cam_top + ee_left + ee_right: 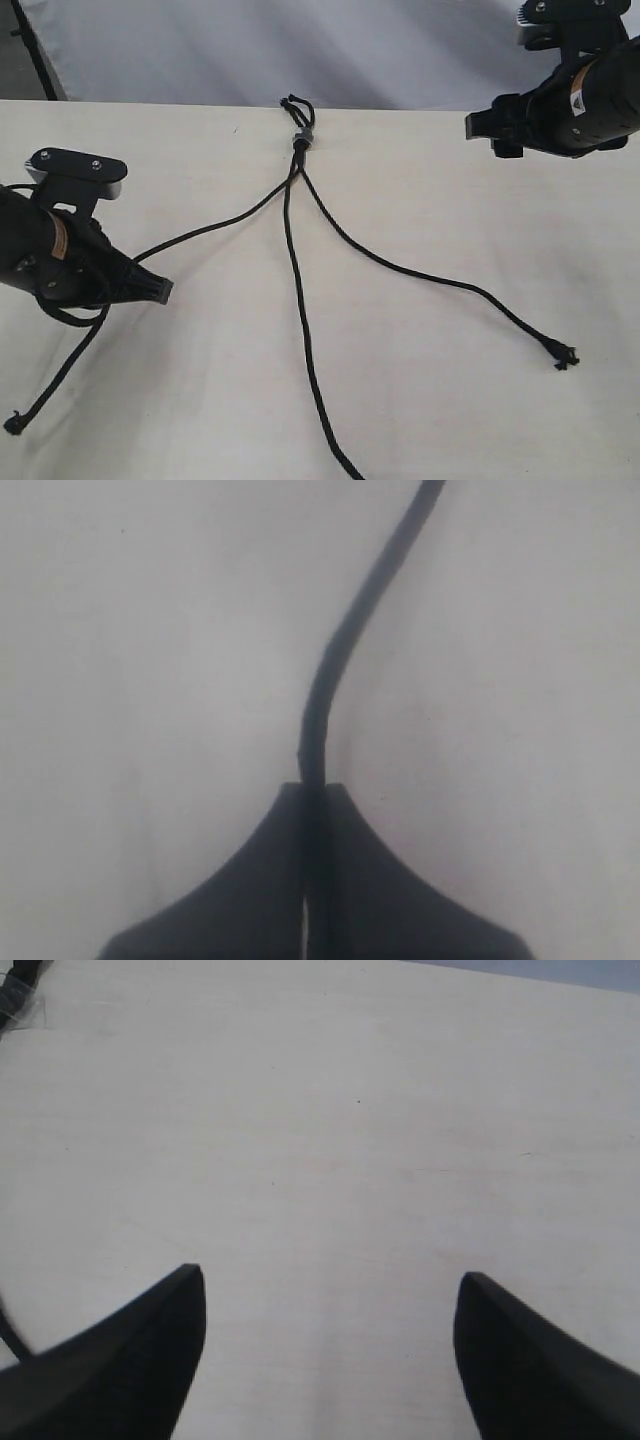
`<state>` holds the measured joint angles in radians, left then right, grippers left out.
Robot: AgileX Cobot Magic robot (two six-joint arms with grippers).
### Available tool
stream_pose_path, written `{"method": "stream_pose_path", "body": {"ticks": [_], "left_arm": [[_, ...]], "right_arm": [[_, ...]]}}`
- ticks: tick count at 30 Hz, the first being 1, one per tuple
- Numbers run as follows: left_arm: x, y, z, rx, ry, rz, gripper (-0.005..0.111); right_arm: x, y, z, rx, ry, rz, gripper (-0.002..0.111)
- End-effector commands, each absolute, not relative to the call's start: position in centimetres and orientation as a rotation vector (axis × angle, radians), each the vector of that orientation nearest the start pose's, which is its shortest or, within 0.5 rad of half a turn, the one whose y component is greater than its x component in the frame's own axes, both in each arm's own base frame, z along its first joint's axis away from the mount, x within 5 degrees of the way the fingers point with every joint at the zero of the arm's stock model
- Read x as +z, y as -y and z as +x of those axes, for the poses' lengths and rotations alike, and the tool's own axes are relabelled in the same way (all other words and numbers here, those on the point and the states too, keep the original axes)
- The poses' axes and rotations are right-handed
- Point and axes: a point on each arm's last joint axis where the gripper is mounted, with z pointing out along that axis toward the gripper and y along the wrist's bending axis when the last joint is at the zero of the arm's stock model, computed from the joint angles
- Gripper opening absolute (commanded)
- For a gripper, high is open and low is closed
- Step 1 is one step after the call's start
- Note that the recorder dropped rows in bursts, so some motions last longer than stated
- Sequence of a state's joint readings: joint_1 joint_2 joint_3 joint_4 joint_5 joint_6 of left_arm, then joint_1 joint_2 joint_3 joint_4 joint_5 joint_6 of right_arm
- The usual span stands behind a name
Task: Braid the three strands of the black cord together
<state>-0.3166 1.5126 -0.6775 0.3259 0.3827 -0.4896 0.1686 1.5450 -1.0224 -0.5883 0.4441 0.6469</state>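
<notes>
The black cord's knot [300, 135], with small loops and a greyish band, lies near the table's far edge. Three strands fan out from it toward the front. The left strand [225, 222] runs into my left gripper [160, 290], which is shut on it. The strand's tail trails on to a knotted tip [12, 424]. In the left wrist view the strand [330, 670] leaves the closed jaws of the left gripper [315, 790]. The middle strand [300, 300] and right strand [420, 275] lie loose. My right gripper [478, 127] [330, 1290] hovers open and empty at the back right.
The pale table [450, 400] ends at its far edge just behind the knot, with a grey backdrop [300, 50] beyond. The right strand's frayed tip [565, 358] lies at the front right. The middle strand runs off the bottom of the exterior view.
</notes>
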Motion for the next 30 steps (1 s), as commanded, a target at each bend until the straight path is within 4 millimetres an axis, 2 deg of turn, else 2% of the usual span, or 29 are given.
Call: {"method": "stream_pose_path", "body": {"ticks": [1, 4, 7, 11, 18, 22, 26, 30], "left_arm": [[16.6, 6.8, 24.5, -0.03, -2.661, 0.068, 0.0], [16.3, 6.7, 24.2, -0.033, -2.674, 0.042, 0.0], [16.0, 6.6, 23.8, -0.032, -2.689, 0.022, 0.0], [15.4, 6.4, 23.3, -0.026, -2.71, 0.014, 0.0], [14.8, 6.3, 22.6, -0.032, -2.724, 0.002, 0.003], [14.4, 6.4, 22.3, -0.059, -2.707, 0.011, 0.025], [14.2, 6.3, 22.1, -0.055, -2.716, 0.011, 0.048], [14.2, 6.3, 22.1, -0.055, -2.716, 0.011, 0.056]], "right_arm": [[25.6, -3.5, 32.7, -0.136, -2.359, 0.042, 0.066], [25.4, -4.4, 32.4, -0.141, -2.383, -0.001, 0.066], [25.2, -6.3, 31.9, -0.108, -2.416, -0.095, 0.066], [24.7, -9.9, 30.7, -0.027, -2.467, -0.258, 0.066], [22.3, -17.1, 27.8, 0.051, -2.528, -0.608, 0.066], [20.7, -20.4, 25.9, 0.071, -2.553, -0.758, 0.066], [18.7, -22.7, 24.0, 0.071, -2.617, -0.862, 0.066], [16.2, -24.4, 22.5, 0.057, -2.697, -0.942, 0.066]]}}
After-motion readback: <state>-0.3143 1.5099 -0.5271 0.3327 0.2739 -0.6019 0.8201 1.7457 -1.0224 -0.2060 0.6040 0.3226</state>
